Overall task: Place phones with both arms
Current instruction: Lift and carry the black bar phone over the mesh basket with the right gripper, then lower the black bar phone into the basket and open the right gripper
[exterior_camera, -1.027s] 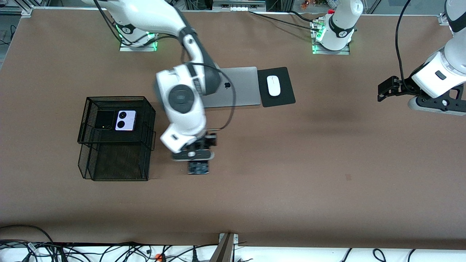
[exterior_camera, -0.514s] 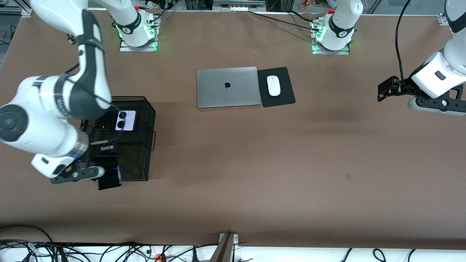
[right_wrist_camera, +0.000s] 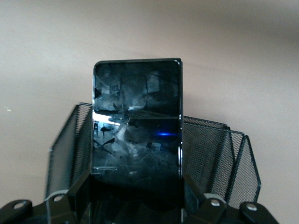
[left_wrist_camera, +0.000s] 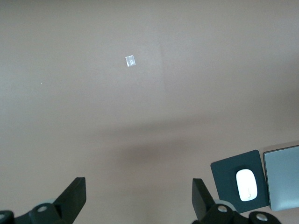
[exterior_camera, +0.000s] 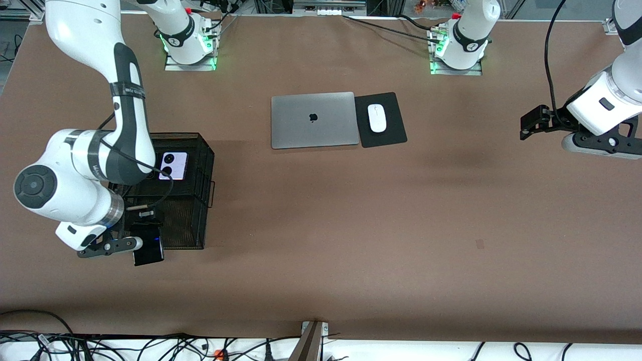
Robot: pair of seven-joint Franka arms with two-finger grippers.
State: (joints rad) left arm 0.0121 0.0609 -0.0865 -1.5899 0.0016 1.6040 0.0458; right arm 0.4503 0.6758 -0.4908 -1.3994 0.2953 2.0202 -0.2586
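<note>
Since half a second ago the right arm has drawn slightly inward, and its right gripper (exterior_camera: 143, 239) now hangs over the camera-side edge of the black wire-mesh two-tier basket (exterior_camera: 200, 150) in the lower left of the front view, clamped shut on the long black slab phone (exterior_camera: 148, 252), which sticks out toward the camera. On the basket's upper tier lies the squarish lilac-white phone with two black circles (exterior_camera: 173, 166); the right arm's forearm covers the tier just beside it. At upper centre sit the closed silver laptop (exterior_camera: 314, 120) and, touching its edge, the black mouse pad (exterior_camera: 388, 120) bearing the white mouse (exterior_camera: 377, 118). The left arm waits at the frame's right edge, its left gripper (exterior_camera: 532, 123) spread wide and holding nothing. Brown paper covers the table (exterior_camera: 401, 225); loose cables trail along the bottom edge.

From the left wrist, the parted fingers (left_wrist_camera: 72, 198) frame bare brown surface, with the mouse, pad and a corner of the laptop at lower right.

From the right wrist, the slab phone's glossy, reflective screen fills the centre between the fingers (right_wrist_camera: 77, 193), mesh walls showing on both sides.
</note>
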